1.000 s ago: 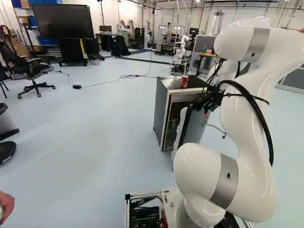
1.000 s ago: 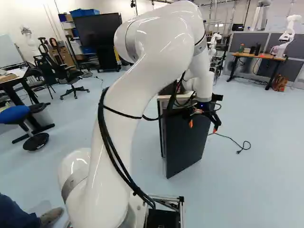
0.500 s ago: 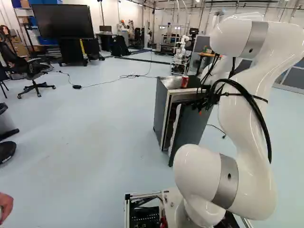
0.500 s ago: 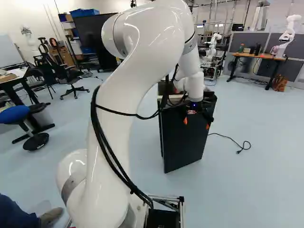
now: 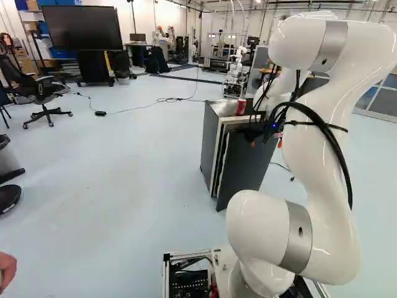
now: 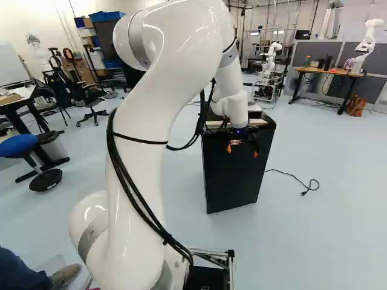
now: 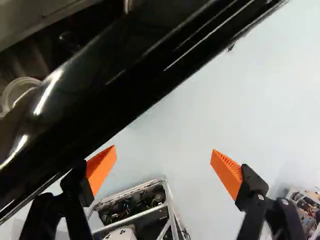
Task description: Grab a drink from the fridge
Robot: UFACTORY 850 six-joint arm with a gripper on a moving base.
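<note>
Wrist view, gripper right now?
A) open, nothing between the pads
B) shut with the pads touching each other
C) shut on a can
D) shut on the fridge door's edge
A: the gripper's orange pads stand well apart, with floor showing through the gap and nothing held.
</note>
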